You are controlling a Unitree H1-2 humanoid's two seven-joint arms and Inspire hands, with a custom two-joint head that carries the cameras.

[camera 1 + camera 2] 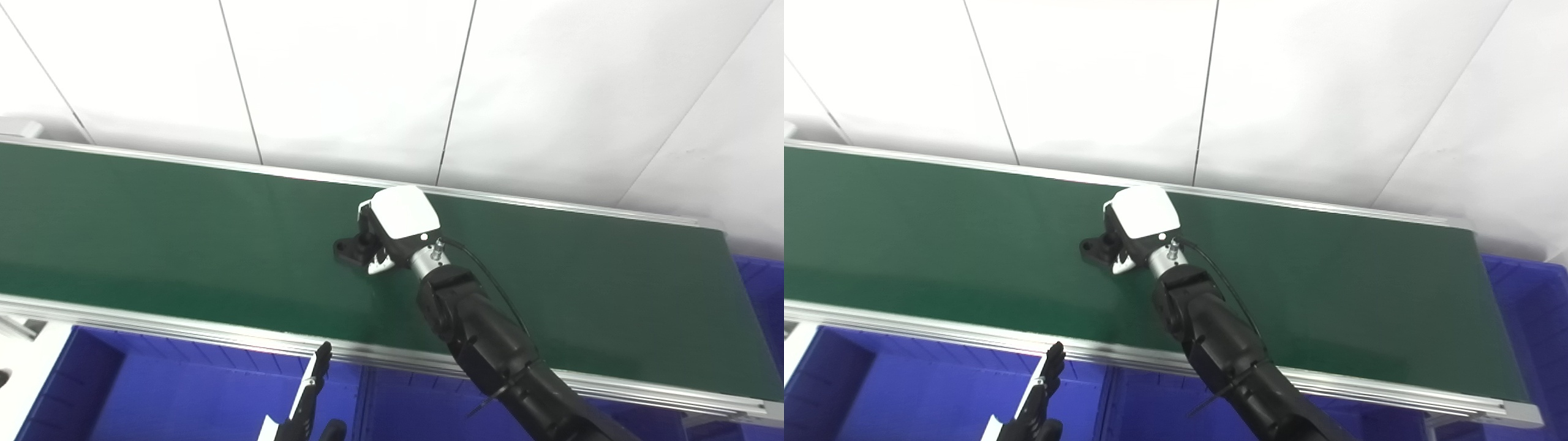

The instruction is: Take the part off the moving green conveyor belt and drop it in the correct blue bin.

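A long dark green conveyor belt [184,233] with silver aluminium rails runs across the view in front of white wall panels. Near its middle lies a small black plastic part [350,247] with a round hole at one end. The right hand [392,229], white-backed on a black arm, reaches over the belt and sits against the part's right side; whether its fingers are actually clamped on the part cannot be told. Deep blue plastic bins [184,392] stand below the near rail. The left hand [306,401] hovers there, fingers extended, holding nothing.
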